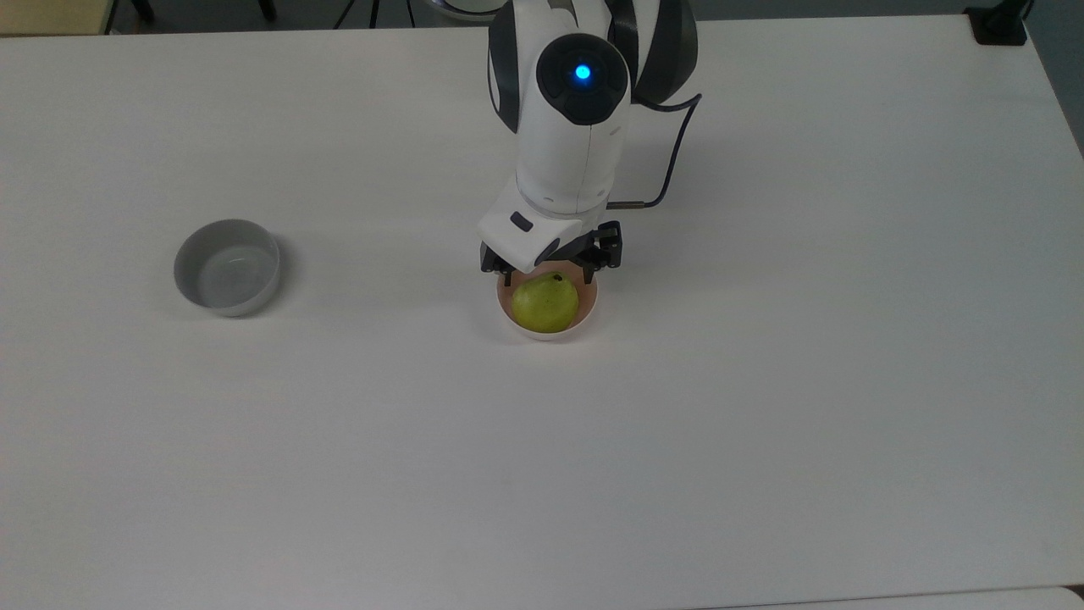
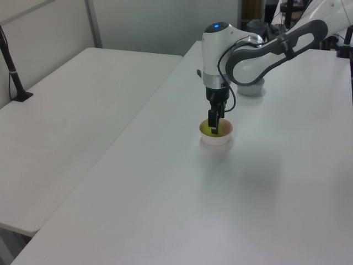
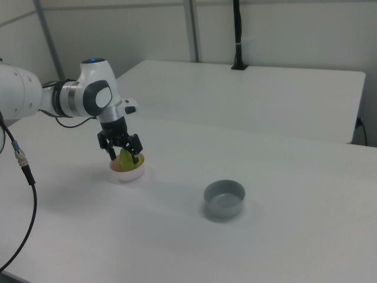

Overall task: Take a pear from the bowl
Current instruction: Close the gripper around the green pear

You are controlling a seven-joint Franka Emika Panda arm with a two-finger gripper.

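There are two bowls, one pink bowl (image 1: 590, 312) and one grey bowl (image 1: 226, 268), one pear (image 1: 545, 303) and one robot arm (image 1: 566, 127).

Even, bright overhead light — soft faint shadows, mild blur

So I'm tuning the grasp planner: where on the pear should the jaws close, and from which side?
Grip the pear across its wide middle, coming straight down from above. It sits stem-up in the pink bowl, whose rim blocks any sideways approach. The gripper already hangs over it, jaws spread to either side.
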